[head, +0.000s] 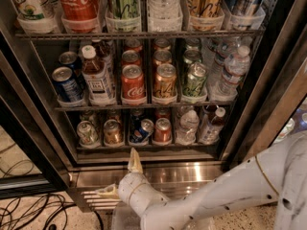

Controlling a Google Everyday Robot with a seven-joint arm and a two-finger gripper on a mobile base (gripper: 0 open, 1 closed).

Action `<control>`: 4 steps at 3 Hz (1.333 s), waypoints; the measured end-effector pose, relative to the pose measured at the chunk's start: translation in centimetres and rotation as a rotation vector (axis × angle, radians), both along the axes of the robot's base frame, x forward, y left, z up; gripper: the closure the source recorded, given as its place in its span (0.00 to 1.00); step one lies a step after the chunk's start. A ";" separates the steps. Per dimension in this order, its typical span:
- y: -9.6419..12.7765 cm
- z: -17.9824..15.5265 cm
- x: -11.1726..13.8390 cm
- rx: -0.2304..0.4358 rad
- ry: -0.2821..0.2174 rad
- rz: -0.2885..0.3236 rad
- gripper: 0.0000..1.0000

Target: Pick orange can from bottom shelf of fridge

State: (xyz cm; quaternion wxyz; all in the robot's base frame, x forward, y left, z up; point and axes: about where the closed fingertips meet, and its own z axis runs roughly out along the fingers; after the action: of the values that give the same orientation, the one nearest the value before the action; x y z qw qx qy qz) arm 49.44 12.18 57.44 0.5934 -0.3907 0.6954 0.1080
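The orange can (pixel 113 132) stands second from the left on the bottom shelf (pixel 144 146) of the fridge (pixel 242 123), in a clear lane tray. A silver-green can (pixel 87 132) is on its left, and a tipped blue can (pixel 142 130) and a small red can (pixel 162 130) are on its right. My gripper (pixel 121 176) is open and empty, low in front of the ribbed steel base. One finger (pixel 135 161) points up toward the shelf and the other (pixel 108 191) points left. The gripper is below the can and slightly to its right, well apart from it.
A small water bottle and a brown bottle fill the shelf's right side. The middle rack holds taller cans, including an amber-gold one (pixel 165 82), and a bottle. The open glass door's black frame (pixel 26 143) stands at left. Cables (pixel 29 210) lie on the floor at lower left.
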 end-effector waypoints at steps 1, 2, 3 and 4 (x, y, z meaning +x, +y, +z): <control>2.2 0.5 0.9 0.056 -0.057 -0.001 0.00; 3.4 1.6 2.2 0.111 -0.129 -0.030 0.00; 3.3 2.1 2.8 0.157 -0.176 -0.099 0.00; 2.9 2.2 3.0 0.192 -0.197 -0.179 0.00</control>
State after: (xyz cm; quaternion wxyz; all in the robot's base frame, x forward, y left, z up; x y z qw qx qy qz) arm 52.48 15.12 59.60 0.7007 -0.2774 0.6522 0.0819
